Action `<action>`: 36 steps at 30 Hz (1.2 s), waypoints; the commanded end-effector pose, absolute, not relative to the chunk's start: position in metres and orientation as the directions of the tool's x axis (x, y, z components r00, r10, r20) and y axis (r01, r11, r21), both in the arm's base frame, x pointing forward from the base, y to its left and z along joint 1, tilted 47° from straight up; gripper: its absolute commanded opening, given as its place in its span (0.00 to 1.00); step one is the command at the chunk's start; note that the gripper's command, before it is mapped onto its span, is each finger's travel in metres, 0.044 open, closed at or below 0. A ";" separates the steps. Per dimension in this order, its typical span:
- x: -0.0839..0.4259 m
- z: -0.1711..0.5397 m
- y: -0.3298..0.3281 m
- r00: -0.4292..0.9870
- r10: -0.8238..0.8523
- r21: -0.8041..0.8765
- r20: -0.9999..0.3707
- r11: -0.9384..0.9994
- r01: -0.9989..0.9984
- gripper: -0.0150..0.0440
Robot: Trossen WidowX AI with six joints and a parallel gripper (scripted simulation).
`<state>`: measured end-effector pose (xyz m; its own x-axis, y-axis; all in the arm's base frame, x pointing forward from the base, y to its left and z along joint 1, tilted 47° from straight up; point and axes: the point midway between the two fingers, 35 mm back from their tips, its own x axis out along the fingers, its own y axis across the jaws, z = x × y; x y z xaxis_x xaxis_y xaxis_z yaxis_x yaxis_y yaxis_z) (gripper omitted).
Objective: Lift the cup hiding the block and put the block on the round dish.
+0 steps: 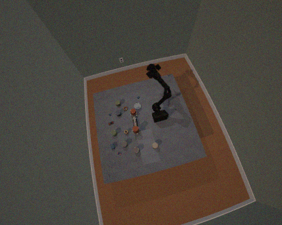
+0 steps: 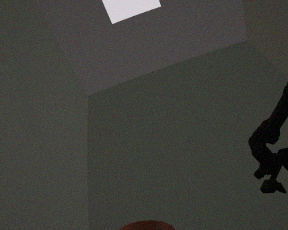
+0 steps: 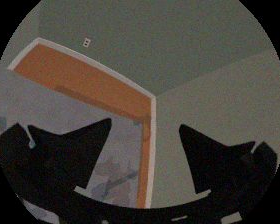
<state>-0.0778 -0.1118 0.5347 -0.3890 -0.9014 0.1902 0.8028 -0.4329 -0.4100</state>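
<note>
Two orange cups, one [image 1: 133, 112] and its twin [image 1: 136, 129], stand on the ends of the balance [image 1: 135, 122] on the tabletop [image 1: 175, 141], the pale round dish [image 1: 137, 106] just beside one of them, and here I am, well apart from them, my fingers [image 1: 153, 70] [image 2: 284, 183] spread wide with nothing between them!

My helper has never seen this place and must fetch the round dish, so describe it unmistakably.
On the big grey mat, find the small balance with an orange-red cup at each end. Just beyond the cup on the outlet-wall side lies the round dish: pale, flat and wider than the small tan ring nearby.
</note>
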 end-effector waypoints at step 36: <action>0.257 0.306 -0.089 0.504 -0.790 -0.486 -0.349 0.612 0.623 1.00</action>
<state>0.2335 -0.1209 0.3422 0.4512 -0.8451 -0.2868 0.7029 0.5345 -0.4693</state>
